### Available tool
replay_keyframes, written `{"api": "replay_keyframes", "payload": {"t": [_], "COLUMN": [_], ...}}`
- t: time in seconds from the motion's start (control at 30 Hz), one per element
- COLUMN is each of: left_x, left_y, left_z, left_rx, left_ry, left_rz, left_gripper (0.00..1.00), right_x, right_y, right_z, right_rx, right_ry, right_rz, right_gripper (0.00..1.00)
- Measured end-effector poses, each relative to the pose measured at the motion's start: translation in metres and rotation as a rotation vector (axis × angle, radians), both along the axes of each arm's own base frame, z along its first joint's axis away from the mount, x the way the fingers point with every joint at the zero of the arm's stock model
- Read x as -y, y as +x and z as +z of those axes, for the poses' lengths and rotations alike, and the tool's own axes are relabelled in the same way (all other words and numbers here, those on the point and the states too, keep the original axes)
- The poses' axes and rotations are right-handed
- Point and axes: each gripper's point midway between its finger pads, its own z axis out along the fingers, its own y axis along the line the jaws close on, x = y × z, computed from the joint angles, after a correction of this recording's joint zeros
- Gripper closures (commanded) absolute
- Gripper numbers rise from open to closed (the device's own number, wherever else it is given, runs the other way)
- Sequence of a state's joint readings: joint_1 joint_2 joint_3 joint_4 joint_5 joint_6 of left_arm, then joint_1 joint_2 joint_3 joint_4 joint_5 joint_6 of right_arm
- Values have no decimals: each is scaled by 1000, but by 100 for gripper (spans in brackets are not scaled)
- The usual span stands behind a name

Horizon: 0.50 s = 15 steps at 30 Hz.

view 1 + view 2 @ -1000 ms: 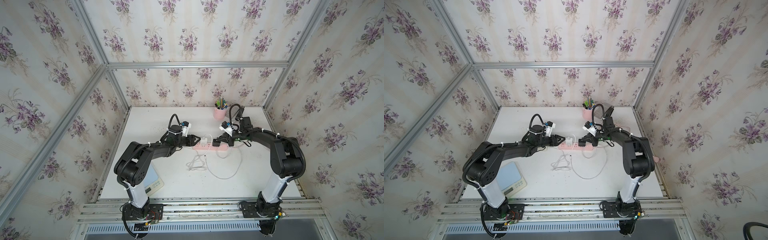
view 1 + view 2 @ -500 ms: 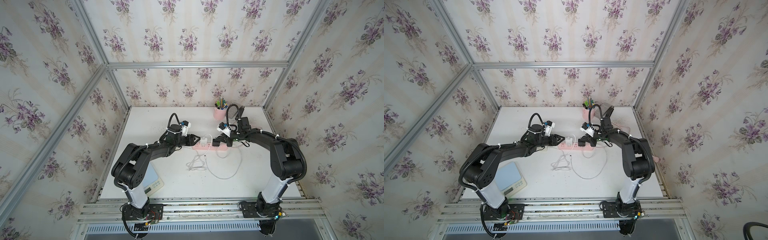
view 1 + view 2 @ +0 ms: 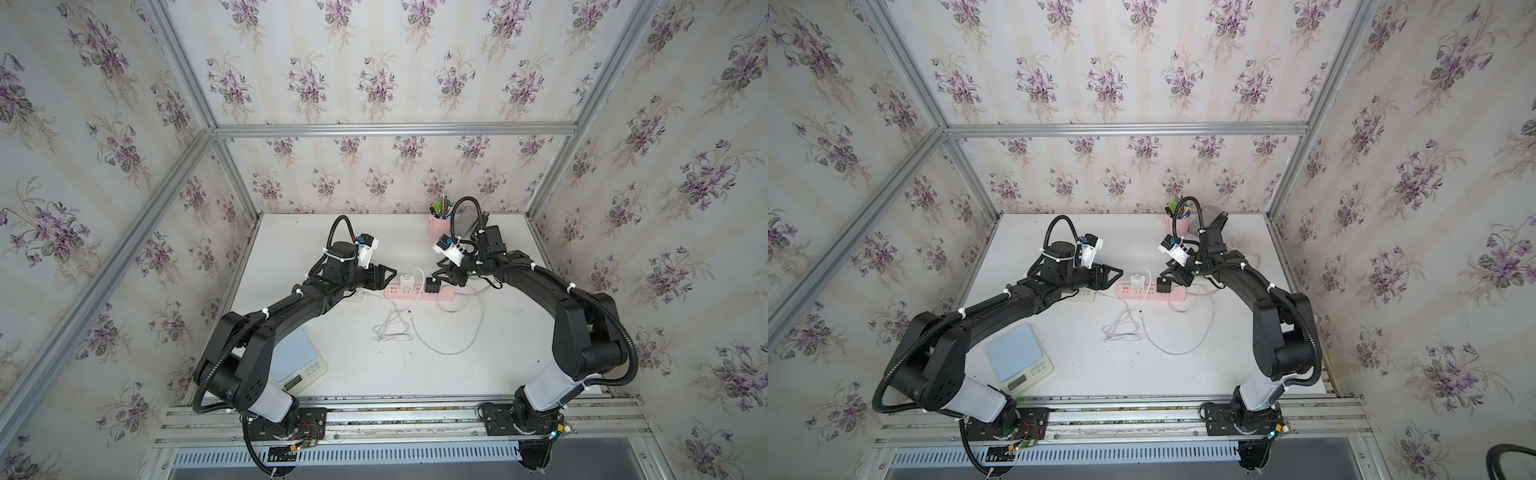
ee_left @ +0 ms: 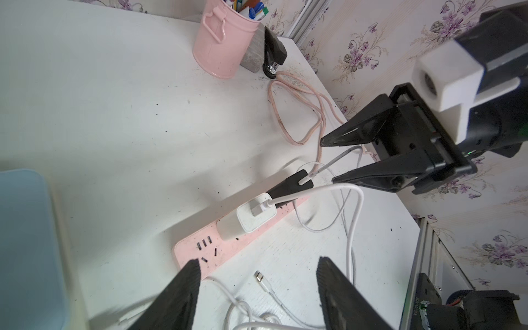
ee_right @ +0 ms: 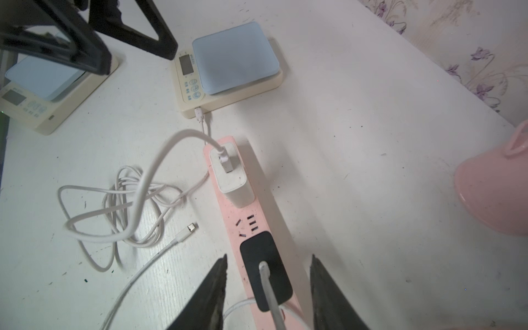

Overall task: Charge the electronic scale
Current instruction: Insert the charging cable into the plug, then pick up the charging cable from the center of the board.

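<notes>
While scanning the bench from the pink power strip point(image 3: 417, 295), find a second scale point(image 3: 1017, 353) well off its left end. Just past that same end, find the electronic scale point(image 5: 234, 57), with a white plug point(image 5: 199, 113) in its side. Above that end, note the left claw point(image 4: 257, 261), spread wide and holding nothing. Plugged into the strip, see a white charger point(image 5: 231, 177), then a black adapter point(image 5: 251, 257). Over the adapter, note the right claw point(image 5: 268, 257), parted to either side and gripping nothing.

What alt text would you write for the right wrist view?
The open right gripper straddles a black charger plugged into a pink power strip that also holds a white charger. Beyond them a scale has a white cable plugged in.
</notes>
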State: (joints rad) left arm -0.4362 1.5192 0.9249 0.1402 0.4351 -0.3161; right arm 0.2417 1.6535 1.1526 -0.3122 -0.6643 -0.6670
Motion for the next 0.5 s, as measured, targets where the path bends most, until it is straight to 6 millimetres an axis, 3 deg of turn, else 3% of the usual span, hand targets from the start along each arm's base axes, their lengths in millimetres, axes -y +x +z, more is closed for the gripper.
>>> {"api": "replay_keyframes", "payload": {"t": [0.17,0.23,0.33,0.5], "left_x": [-17,-23,-35,-76], "left_y": [-11,-16,-20,-24], "left_z": [18,31,45,49], "left_rx": [46,78,114,105], "left_ry": [69,80,107,170], "left_rz": [26,35,73,228], "left_gripper": [23,1,1,1], "right_x": [1,0,0,-1], "right_y": [1,0,-3,-18], "right_z": [21,32,49,73], "right_rx": [8,16,23,-2], "right_ry": [24,37,58,107], "right_rz": [-52,-69,-109,-220], "right_gripper": [50,49,50,54]}}
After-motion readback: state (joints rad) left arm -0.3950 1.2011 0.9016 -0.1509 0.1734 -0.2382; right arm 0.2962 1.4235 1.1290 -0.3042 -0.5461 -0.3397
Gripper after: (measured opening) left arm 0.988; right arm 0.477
